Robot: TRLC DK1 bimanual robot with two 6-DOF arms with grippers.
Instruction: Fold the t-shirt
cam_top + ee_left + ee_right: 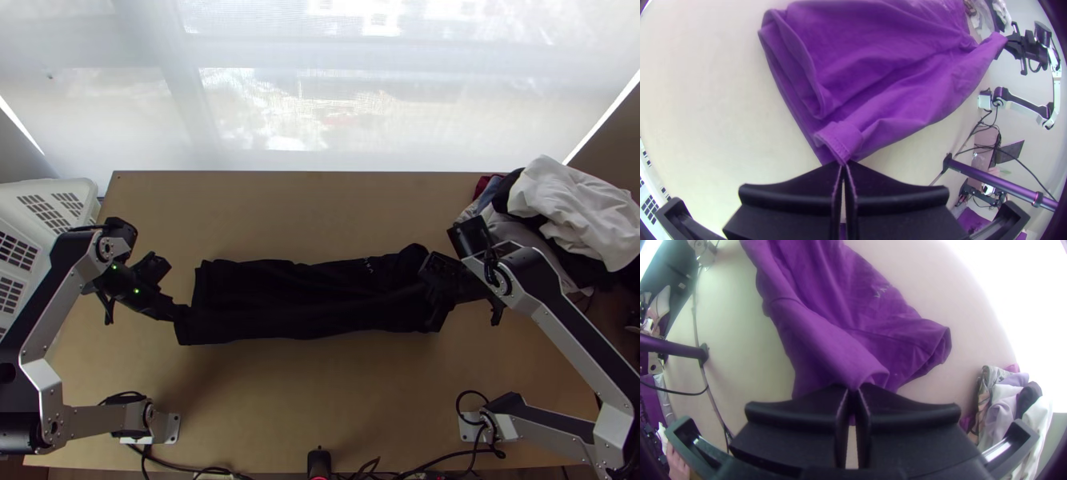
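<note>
beyond both grippers, a bright window [320, 96] runs along the far side of the light wooden table [312, 408]. the dark shirt [304, 300] lies between the left gripper [182, 314] and the right gripper [434, 306], as a long folded band laid crosswise, with its left end at the left gripper and its right end at the right one.

the left gripper is closed, its two fingers nearly meeting, with a stitched hem corner pinched at the tips. just past those tips, several layered edges of cloth show. the right gripper is closed too, its tips together on a rounded fold near the shirt's right end. from one grip to the other runs a long strip of cloth, with soft creases along it. beyond the right gripper's tips, toward the window, an open tube of cloth [942, 344] sticks out, and a small pale mark [880, 292] sits on the shirt near it.

a white basket [60, 192] stands outward of the left gripper, past the table's left edge. a pile of clothes [560, 200], white on top, lies outward of the right gripper and farther toward the window. cables [192, 469] trail along the near edge, well apart from both grippers.
</note>
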